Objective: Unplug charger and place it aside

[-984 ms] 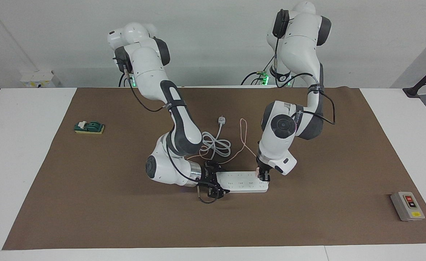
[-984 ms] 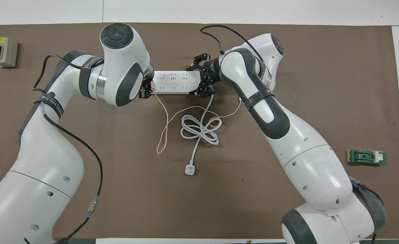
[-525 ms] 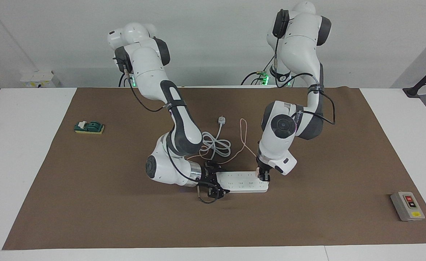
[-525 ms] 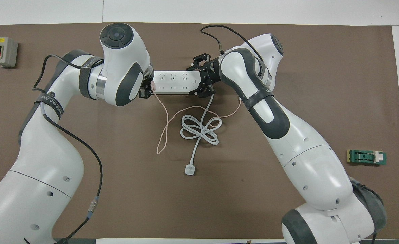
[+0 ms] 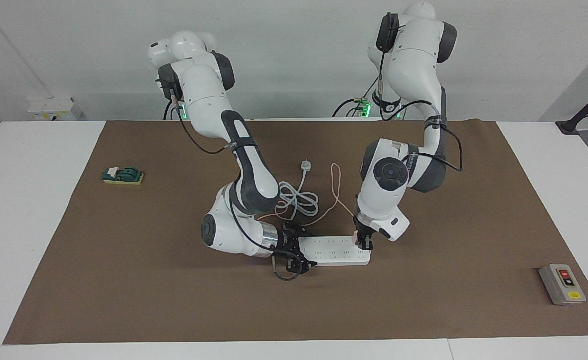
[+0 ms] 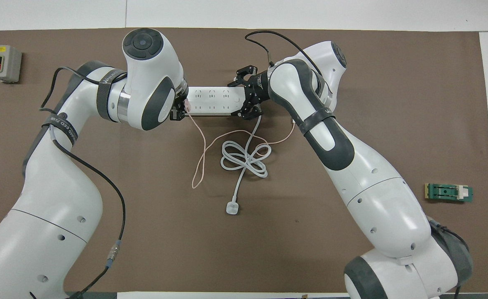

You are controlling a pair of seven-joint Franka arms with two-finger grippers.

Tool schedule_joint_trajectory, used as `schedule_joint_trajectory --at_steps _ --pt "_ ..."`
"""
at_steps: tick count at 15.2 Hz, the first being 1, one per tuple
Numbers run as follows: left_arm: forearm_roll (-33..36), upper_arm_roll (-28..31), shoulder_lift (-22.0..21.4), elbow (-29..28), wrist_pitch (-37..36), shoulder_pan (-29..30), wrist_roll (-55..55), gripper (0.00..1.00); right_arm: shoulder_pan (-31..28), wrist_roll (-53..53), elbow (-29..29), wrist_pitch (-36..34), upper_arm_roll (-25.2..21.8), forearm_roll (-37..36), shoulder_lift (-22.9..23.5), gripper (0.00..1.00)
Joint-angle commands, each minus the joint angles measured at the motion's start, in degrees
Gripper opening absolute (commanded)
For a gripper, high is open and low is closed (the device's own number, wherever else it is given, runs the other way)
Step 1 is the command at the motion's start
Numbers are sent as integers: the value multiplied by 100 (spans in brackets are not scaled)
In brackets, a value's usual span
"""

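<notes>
Brown mat (image 5: pixel 124 260) covers the white table, the white power strip (image 5: pixel 331 250) lying at its middle. Left gripper (image 5: pixel 364 244) is clamped on the pink charger (image 6: pixel 187 106), plugged into the strip's end toward the left arm. Right gripper (image 5: pixel 299 252) grips the strip's other end.

Grey switch box (image 6: pixel 4 63): "ON" and "OFF" on buttons. Other print too small to read.

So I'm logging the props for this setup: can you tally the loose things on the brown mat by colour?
White: 2, power strip and coiled cord with plug
Pink: 1, charger with cable
Green: 1, switch block
Grey: 1, on/off button box
Total: 5
</notes>
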Motion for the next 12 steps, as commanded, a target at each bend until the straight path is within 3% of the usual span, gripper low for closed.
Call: schedule_joint_trajectory --at_steps 1,12 --pt "253 100 -86 -90 89 -21 5 0 89 -300 15 402 26 171 85 24" --pt "271 100 -86 -72 89 -39 5 0 89 -335 7 446 26 171 85 24"
